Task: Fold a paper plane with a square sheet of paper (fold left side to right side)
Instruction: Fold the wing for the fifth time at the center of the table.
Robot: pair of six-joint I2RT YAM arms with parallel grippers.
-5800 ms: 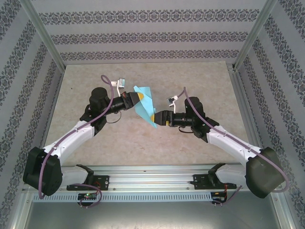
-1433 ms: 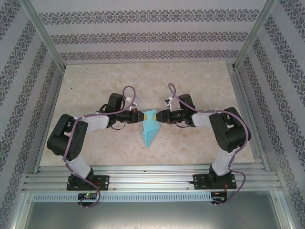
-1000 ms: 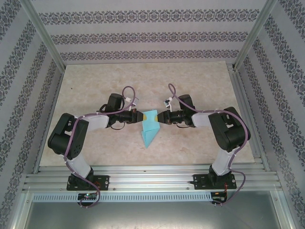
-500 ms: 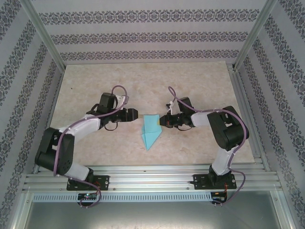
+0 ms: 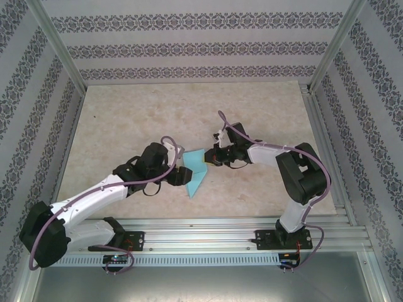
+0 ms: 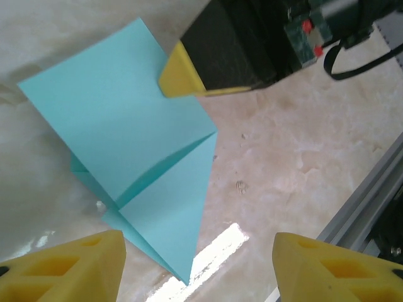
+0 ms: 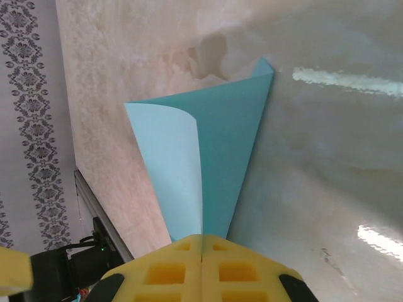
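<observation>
The light-blue sheet of paper (image 5: pixel 197 171) is folded into a narrow shape, its point toward the near edge of the table. My right gripper (image 5: pixel 210 159) is shut on its far right edge; in the right wrist view the paper (image 7: pixel 214 151) runs straight out from between the closed yellow pads (image 7: pixel 201 238). My left gripper (image 5: pixel 184 177) stands open at the paper's near left side. In the left wrist view the paper's point (image 6: pixel 179 261) lies between the spread yellow fingers (image 6: pixel 69 267), untouched. The paper (image 6: pixel 132 138) is pinched at its top by the right gripper's tip (image 6: pixel 179 75).
The beige marbled table top (image 5: pixel 126 119) runs out to patterned walls on three sides. A metal rail (image 5: pixel 201 228) with both arm bases lines the near edge. The right arm's folded elbow (image 5: pixel 302 173) stands right of the paper.
My left gripper let go of the paper's left edge, drew back, then swung round to its near left side, open. The right gripper closed on the far right edge and is now lower.
</observation>
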